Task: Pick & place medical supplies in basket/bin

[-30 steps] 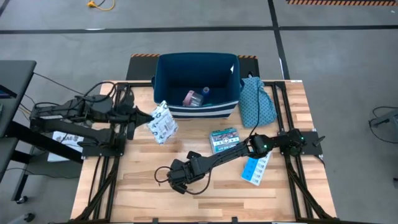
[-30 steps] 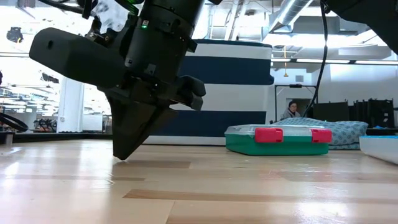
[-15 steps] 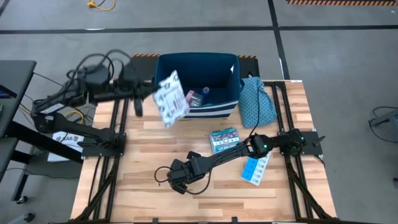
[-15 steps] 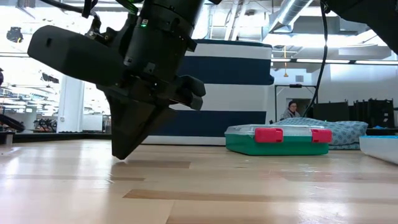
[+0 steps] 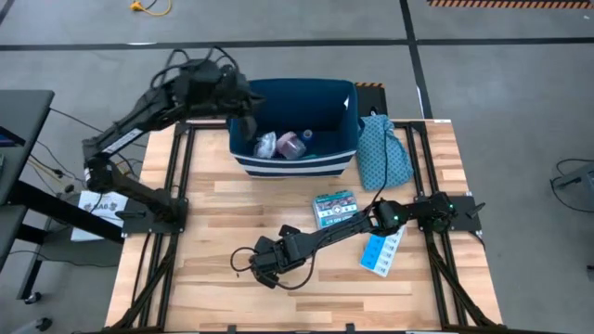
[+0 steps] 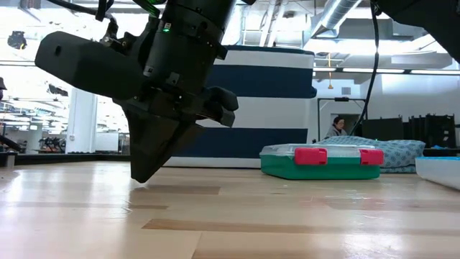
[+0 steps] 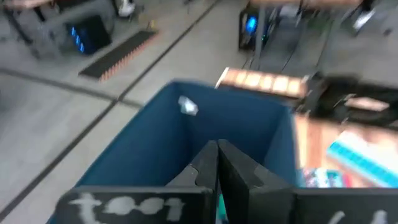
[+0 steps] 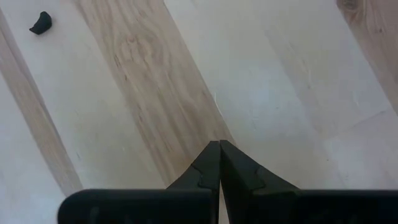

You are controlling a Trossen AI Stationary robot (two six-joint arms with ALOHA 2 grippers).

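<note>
Left arm over the bin after a drop; right arm resting low on the table.

We see the left gripper with fingers pressed together and empty above the navy bin, where the white packet lies among other supplies. We judge the arm should rise clear of the rim before swinging away. The right gripper is likewise closed on nothing, tips at the wood. The teal-and-red box and the pill organiser wait on the table; the bin's other contents we cannot identify.
</note>
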